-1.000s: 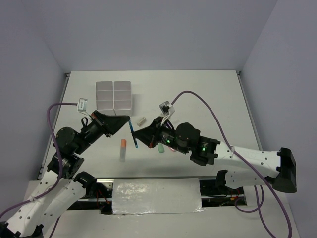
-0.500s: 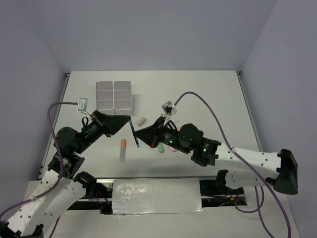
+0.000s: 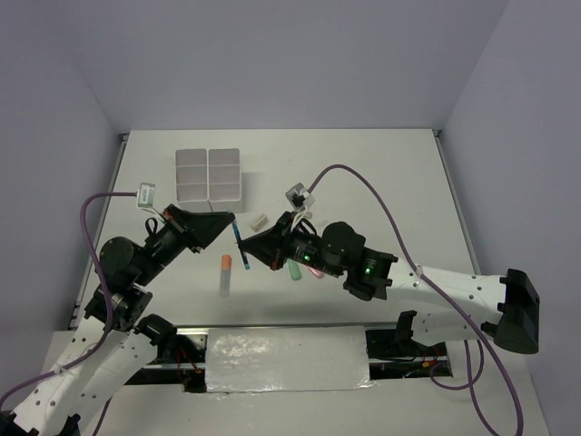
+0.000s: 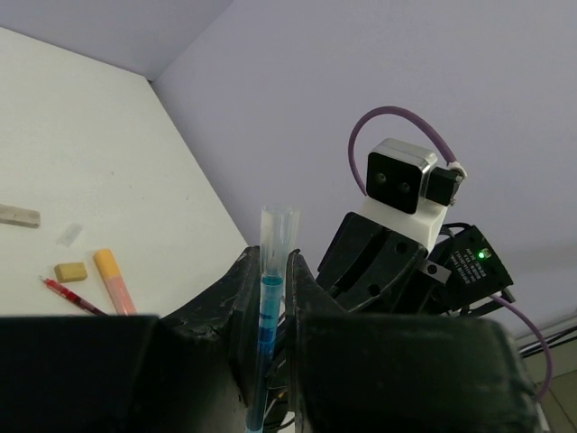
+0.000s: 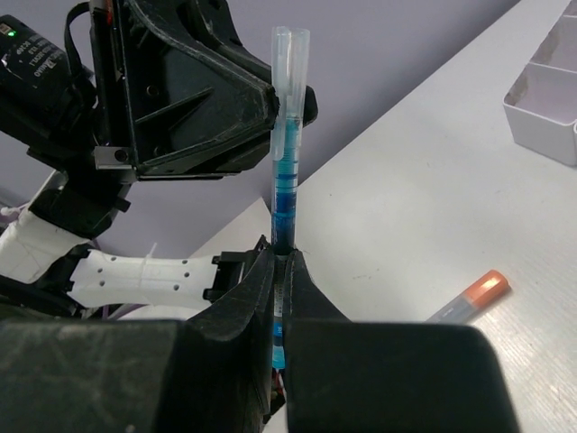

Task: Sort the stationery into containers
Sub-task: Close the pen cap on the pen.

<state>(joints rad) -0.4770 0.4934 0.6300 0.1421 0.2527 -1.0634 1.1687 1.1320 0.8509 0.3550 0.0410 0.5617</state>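
Between the two arms, up off the surface, the blue pen (image 3: pixel 241 243) is held at one end and near its middle. The end with the clear cap is clamped by the left hand (image 4: pixel 268 271). The middle is squeezed tight by the right hand (image 5: pixel 282 262). Neither hand is seen apart.

Not much has been changed in the last second. Both arms have been shifted only a little. The pen has been kept in almost the same spot, and both grips have been kept on it. So the pen is judged to be part way through being passed from one hand to the other. One grip must be let go before the pen can be carried on.

The white box (image 3: pixel 208 173) is found further back on the surface, near the left hand, and nothing can be made out in its six squares. An orange marker (image 3: pixel 225 262), a green marker (image 3: pixel 295 272) and a small beige block (image 3: pixel 259 220) are left lying on the surface. Most of the sorting is judged still to be done.
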